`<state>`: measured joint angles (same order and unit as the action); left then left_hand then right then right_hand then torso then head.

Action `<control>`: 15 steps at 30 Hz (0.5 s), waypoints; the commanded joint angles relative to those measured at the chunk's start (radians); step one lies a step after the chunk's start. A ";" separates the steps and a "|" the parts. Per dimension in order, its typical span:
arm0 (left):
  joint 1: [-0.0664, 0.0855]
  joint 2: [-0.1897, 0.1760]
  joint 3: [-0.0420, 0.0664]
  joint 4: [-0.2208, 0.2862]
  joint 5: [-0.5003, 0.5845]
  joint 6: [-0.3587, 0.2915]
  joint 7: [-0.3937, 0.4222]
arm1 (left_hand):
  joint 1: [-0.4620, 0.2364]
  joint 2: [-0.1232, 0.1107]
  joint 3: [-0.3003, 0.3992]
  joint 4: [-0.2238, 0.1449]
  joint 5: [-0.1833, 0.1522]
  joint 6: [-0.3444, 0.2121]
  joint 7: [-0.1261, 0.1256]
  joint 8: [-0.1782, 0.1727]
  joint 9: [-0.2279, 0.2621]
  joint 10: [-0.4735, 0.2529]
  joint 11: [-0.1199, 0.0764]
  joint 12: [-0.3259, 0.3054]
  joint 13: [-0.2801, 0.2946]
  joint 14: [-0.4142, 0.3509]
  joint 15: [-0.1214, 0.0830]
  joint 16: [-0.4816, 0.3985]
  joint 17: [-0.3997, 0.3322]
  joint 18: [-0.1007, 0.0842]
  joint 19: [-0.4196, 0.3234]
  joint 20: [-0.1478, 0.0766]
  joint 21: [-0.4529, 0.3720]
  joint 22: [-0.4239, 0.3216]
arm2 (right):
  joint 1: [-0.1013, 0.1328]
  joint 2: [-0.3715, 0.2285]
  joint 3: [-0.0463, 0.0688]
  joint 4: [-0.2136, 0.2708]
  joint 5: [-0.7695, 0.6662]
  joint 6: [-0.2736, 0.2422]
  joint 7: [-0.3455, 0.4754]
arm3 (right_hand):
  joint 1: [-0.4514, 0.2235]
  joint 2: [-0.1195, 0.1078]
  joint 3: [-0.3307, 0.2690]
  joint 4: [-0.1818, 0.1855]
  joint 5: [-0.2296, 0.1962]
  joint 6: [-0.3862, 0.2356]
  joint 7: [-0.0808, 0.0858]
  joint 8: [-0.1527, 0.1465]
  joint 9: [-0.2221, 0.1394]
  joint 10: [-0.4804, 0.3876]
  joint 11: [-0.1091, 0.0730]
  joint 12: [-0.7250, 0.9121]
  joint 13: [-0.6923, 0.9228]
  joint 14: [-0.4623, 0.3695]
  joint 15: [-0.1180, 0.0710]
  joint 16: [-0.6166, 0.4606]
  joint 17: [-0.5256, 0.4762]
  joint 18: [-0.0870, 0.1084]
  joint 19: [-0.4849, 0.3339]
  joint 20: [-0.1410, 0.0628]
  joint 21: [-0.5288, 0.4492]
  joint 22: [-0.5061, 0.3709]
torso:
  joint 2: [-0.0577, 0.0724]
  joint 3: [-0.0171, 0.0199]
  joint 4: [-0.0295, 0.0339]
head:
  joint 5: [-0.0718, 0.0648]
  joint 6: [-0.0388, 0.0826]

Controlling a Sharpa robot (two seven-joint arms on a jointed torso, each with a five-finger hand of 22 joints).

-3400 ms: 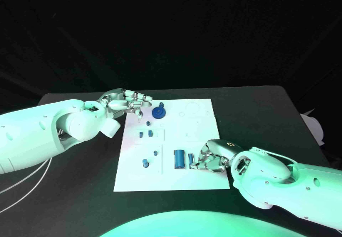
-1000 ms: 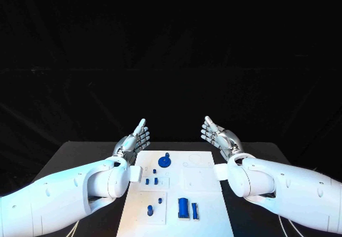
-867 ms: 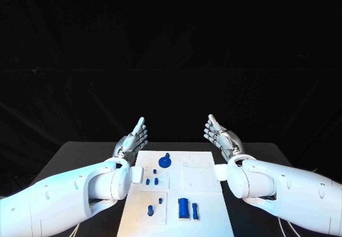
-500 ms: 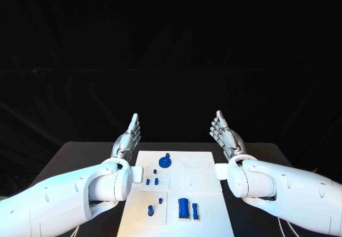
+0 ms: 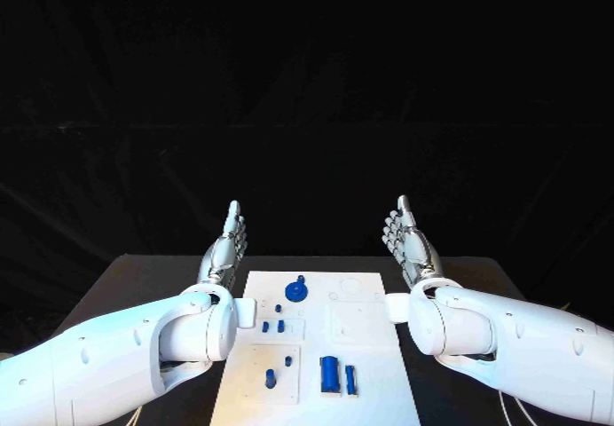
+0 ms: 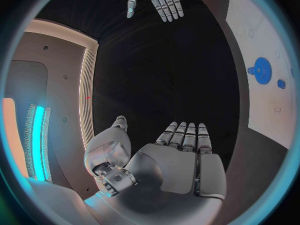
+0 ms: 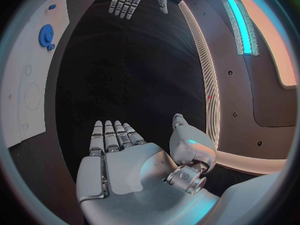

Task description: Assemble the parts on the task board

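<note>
Black bench (image 5: 153,271), matte, dark all over. One thing lies flat on it: white task board (image 5: 365,351), long rectangle running down middle of bench. Board sits below and between left robot hand (image 5: 225,247) and right robot hand (image 5: 410,240), both raised well above far edge. Bare dark bench surface flanks board either side.

The white task board (image 5: 362,355) lies flat on the black desk (image 5: 153,275). A blue gear (image 5: 295,290) sits near its far edge, small blue pegs (image 5: 271,326) stand mid-board, and two blue cylinders (image 5: 336,375) lie side by side at the near end.
</note>
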<state>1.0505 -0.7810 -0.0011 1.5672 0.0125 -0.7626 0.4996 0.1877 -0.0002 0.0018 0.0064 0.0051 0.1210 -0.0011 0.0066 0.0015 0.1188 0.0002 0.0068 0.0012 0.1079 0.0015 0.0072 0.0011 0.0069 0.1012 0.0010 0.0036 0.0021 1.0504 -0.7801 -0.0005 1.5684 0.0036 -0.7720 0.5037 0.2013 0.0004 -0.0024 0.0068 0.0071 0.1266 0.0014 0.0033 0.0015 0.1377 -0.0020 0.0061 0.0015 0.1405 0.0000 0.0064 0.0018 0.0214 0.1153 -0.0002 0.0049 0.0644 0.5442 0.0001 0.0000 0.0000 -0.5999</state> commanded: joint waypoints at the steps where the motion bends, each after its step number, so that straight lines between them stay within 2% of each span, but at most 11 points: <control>1: 0.000 0.001 0.001 0.003 -0.012 -0.007 0.020 | -0.060 0.000 -0.002 -0.006 -0.005 -0.040 0.001 -0.007 -0.002 -0.037 0.000 -0.007 -0.001 -0.034 -0.001 -0.007 -0.001 -0.007 -0.101 -0.001 -0.004 -0.002 | 0.000 0.000 0.001 0.002 -0.004 0.002 0.016 | -0.065 0.000 0.002 -0.007 -0.007 -0.041 -0.001 -0.003 -0.002 -0.045 0.002 -0.006 -0.001 -0.045 0.000 -0.006 -0.002 -0.021 -0.037 0.000 -0.005 -0.064 | 0.000 -0.0001 0.0000 | 0.000 0.000; 2: 0.000 0.001 0.001 0.003 -0.012 -0.007 0.020 | -0.065 0.000 -0.002 -0.006 -0.005 -0.041 0.001 -0.007 -0.002 -0.040 0.000 -0.007 -0.001 -0.037 -0.001 -0.007 -0.001 -0.007 -0.101 -0.001 -0.004 -0.002 | 0.000 0.000 0.001 0.002 -0.004 0.002 0.016 | -0.069 0.000 0.002 -0.007 -0.007 -0.044 -0.001 -0.003 -0.002 -0.047 0.002 -0.006 -0.001 -0.047 0.000 -0.006 -0.002 -0.021 -0.039 0.000 -0.005 -0.064 | 0.000 -0.0001 0.0000 | 0.000 0.000; 3: 0.000 0.001 0.001 0.003 -0.012 -0.007 0.020 | -0.070 0.000 -0.002 -0.006 -0.005 -0.044 0.001 -0.007 -0.002 -0.042 0.000 -0.007 -0.001 -0.108 -0.001 -0.007 -0.001 -0.007 -0.101 -0.001 -0.004 -0.002 | 0.000 0.000 0.001 0.002 -0.004 0.002 0.016 | -0.074 0.000 0.002 -0.007 -0.007 -0.047 -0.001 -0.003 -0.002 -0.050 0.002 -0.006 -0.001 -0.051 0.000 -0.006 -0.002 -0.021 -0.042 0.000 -0.005 -0.064 | 0.000 -0.0001 0.0000 | 0.000 0.000; 4: 0.000 0.001 0.001 0.003 -0.012 -0.007 0.020 | -0.075 0.000 -0.002 -0.006 -0.005 -0.050 0.001 -0.007 -0.002 -0.046 0.000 -0.007 -0.001 -0.108 -0.001 -0.007 -0.001 -0.007 -0.101 -0.001 -0.004 -0.002 | 0.000 0.000 0.001 0.002 -0.004 0.002 0.016 | -0.081 0.000 0.002 -0.007 -0.007 -0.051 -0.001 -0.003 -0.002 -0.055 0.002 -0.006 -0.001 -0.055 0.000 -0.006 -0.002 -0.021 -0.115 0.000 -0.005 -0.064 | 0.000 -0.0001 0.0000 | 0.000 0.000; 5: 0.000 0.001 0.001 0.003 -0.012 -0.007 0.020 | -0.078 0.000 -0.002 -0.006 -0.005 -0.050 0.001 -0.007 -0.002 -0.047 0.000 -0.007 -0.001 -0.108 -0.001 -0.007 -0.001 -0.007 -0.101 -0.001 -0.004 -0.002 | 0.000 0.000 0.001 0.002 -0.004 0.002 0.016 | -0.083 0.000 0.002 -0.007 -0.007 -0.053 -0.001 -0.003 -0.002 -0.058 0.002 -0.006 -0.001 -0.058 0.000 -0.006 -0.002 -0.021 -0.115 0.000 -0.005 -0.064 | 0.000 -0.0001 0.0000 | 0.000 0.000; 6: 0.000 0.001 0.001 0.003 -0.012 -0.007 0.020 | -0.082 0.000 -0.002 -0.006 -0.005 -0.121 0.001 -0.007 -0.002 -0.119 0.000 -0.007 -0.001 -0.108 -0.001 -0.007 -0.001 -0.007 -0.101 -0.001 -0.004 -0.002 | 0.000 0.000 0.001 0.002 -0.004 0.002 0.016 | -0.089 0.000 0.002 -0.007 -0.007 -0.055 -0.001 -0.003 -0.002 -0.059 0.002 -0.006 -0.001 -0.061 0.000 -0.006 -0.002 -0.021 -0.115 0.000 -0.005 -0.064 | 0.000 -0.0001 0.0000 | 0.000 0.000; 7: 0.000 0.001 0.001 0.003 -0.012 -0.007 0.020 | -0.086 0.000 -0.002 -0.006 -0.005 -0.121 0.001 -0.007 -0.002 -0.119 0.000 -0.007 -0.001 -0.108 -0.001 -0.007 -0.001 -0.007 -0.101 -0.001 -0.004 -0.002 | 0.000 0.000 0.001 0.002 -0.004 0.002 0.016 | -0.092 0.000 0.002 -0.007 -0.007 -0.127 -0.001 -0.003 -0.002 -0.064 0.002 -0.006 -0.001 -0.064 0.000 -0.006 -0.002 -0.021 -0.115 0.000 -0.005 -0.064 | 0.000 -0.0001 0.0000 | 0.000 0.000; 9: 0.000 0.001 0.001 0.003 -0.012 -0.007 0.020 | -0.093 0.000 -0.002 -0.006 -0.005 -0.121 0.001 -0.007 -0.002 -0.119 0.000 -0.007 -0.001 -0.108 -0.001 -0.007 -0.001 -0.007 -0.101 -0.001 -0.004 -0.002 | 0.000 0.000 0.001 0.002 -0.004 0.002 0.016 | -0.099 0.000 0.002 -0.007 -0.007 -0.127 -0.001 -0.003 -0.002 -0.067 0.002 -0.006 -0.001 -0.070 0.000 -0.006 -0.002 -0.021 -0.115 0.000 -0.005 -0.064 | 0.000 -0.0001 0.0000 | 0.000 0.000; 10: 0.000 0.001 0.001 0.003 -0.012 -0.007 0.020 | -0.094 0.000 -0.002 -0.006 -0.005 -0.121 0.001 -0.007 -0.002 -0.119 0.000 -0.007 -0.001 -0.108 -0.001 -0.007 -0.001 -0.007 -0.101 -0.001 -0.004 -0.002 | 0.000 0.000 0.001 0.002 -0.004 0.002 0.016 | -0.103 0.000 0.002 -0.007 -0.007 -0.127 -0.001 -0.003 -0.002 -0.138 0.002 -0.006 -0.001 -0.140 0.000 -0.006 -0.002 -0.021 -0.115 0.000 -0.005 -0.064 | 0.000 -0.0001 0.0000 | 0.000 0.000; 11: 0.000 0.001 0.001 0.003 -0.012 -0.007 0.020 | -0.188 0.000 -0.002 -0.006 -0.005 -0.121 0.001 -0.007 -0.002 -0.119 0.000 -0.007 -0.001 -0.108 -0.001 -0.007 -0.001 -0.007 -0.101 -0.001 -0.004 -0.002 | 0.000 0.000 0.001 0.002 -0.004 0.002 0.016 | -0.201 0.000 0.002 -0.007 -0.007 -0.127 -0.001 -0.003 -0.002 -0.138 0.002 -0.006 -0.001 -0.140 0.000 -0.006 -0.002 -0.021 -0.115 0.000 -0.005 -0.064 | 0.000 -0.0001 0.0000 | 0.000 0.000; 15: 0.000 0.001 0.001 0.003 -0.012 -0.007 0.020 | -0.188 0.000 -0.002 -0.006 -0.005 -0.121 0.001 -0.007 -0.002 -0.119 0.000 -0.007 -0.001 -0.108 -0.001 -0.007 -0.001 -0.007 -0.101 -0.001 -0.004 -0.002 | 0.000 0.000 0.001 0.002 -0.004 0.002 0.016 | -0.201 0.000 0.002 -0.007 -0.007 -0.127 -0.001 -0.003 -0.002 -0.138 0.002 -0.006 -0.001 -0.140 0.000 -0.006 -0.002 -0.021 -0.115 0.000 -0.005 -0.064 | 0.000 -0.0001 0.0000 | 0.000 0.000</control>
<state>1.0503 -0.7811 -0.0011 1.5675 0.0110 -0.7667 0.5021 0.0076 0.0000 0.0019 0.0065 0.0053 0.0051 -0.0004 0.0067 0.0009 0.0049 0.0002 0.0068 0.0015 0.0054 0.0001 0.0037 0.0013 0.0070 0.0039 0.0000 0.0036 0.0009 1.0502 -0.7801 -0.0005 1.5687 0.0056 -0.7746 0.5054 0.0067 0.0008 0.0002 0.0041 0.0034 0.0037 -0.0003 0.0034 0.0014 0.0046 -0.0007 0.0061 0.0017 0.0051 -0.0002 0.0064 0.0013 0.0061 0.0050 -0.0001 0.0050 0.0015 0.5441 0.0000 0.0000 0.0000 -0.5999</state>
